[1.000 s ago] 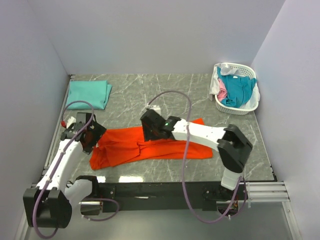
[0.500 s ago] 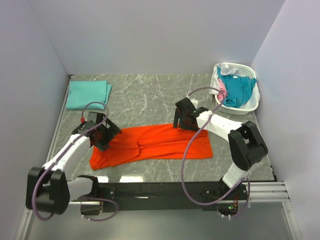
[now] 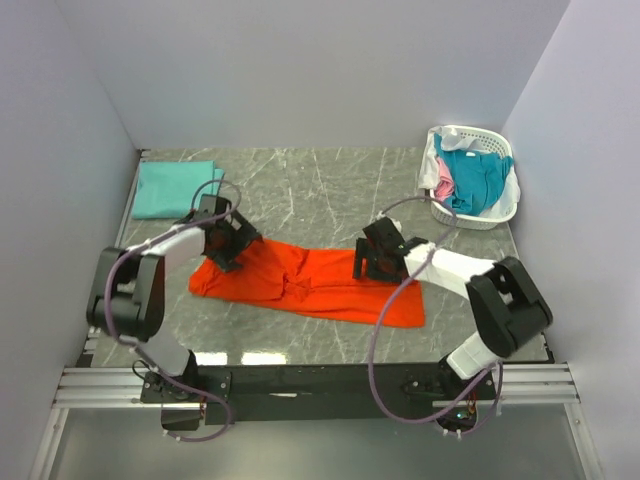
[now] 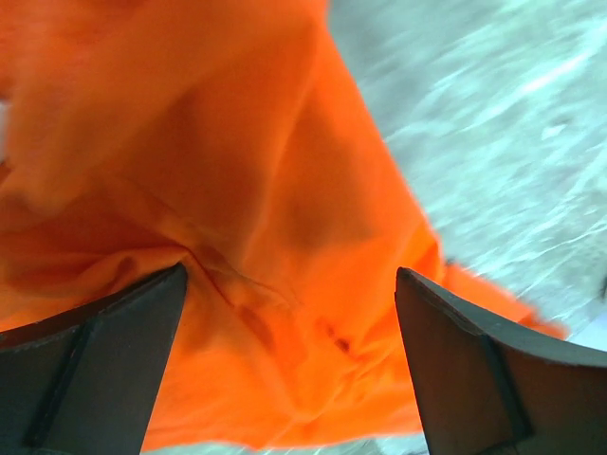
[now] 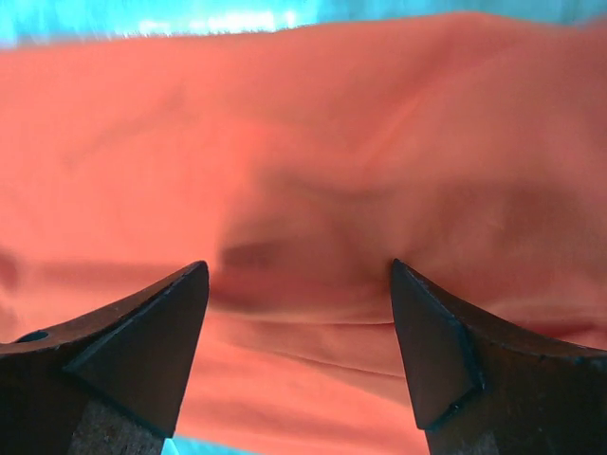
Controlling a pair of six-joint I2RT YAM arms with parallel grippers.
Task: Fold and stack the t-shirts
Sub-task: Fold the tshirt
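**Both claws free, orange shirt pulled out long across the table**

Since a second ago the orange t-shirt (image 3: 310, 285) has changed only a little; it was already a long, roughly level band across the middle of the table (image 3: 300, 190), and it now lies at a slight slant, its left end further back and its right end nearer the arms. The left gripper (image 3: 228, 240) has shifted a short way right, still at the shirt's far-left corner; the right gripper (image 3: 375, 262) has gone along the far edge toward the right. Both claws stand wide apart with nothing clamped, the cloth only lying beneath them in the wrist views; the right one has just opened. My reading is that the shirt is being spread flat, with folding proper yet to come. One mint-green t-shirt (image 3: 175, 188) lies folded in the far-left corner; the teal-blue t-shirt (image 3: 475, 175) and the pink t-shirt (image 3: 443, 182) wait in the basket (image 3: 470, 215).

Both wrist views are blurred and filled with orange; no collar or sleeve can be made out; whether the fingertips touch the cloth I cannot tell. From above, each claw hides the cloth under it; how many shirts the basket holds is unclear.
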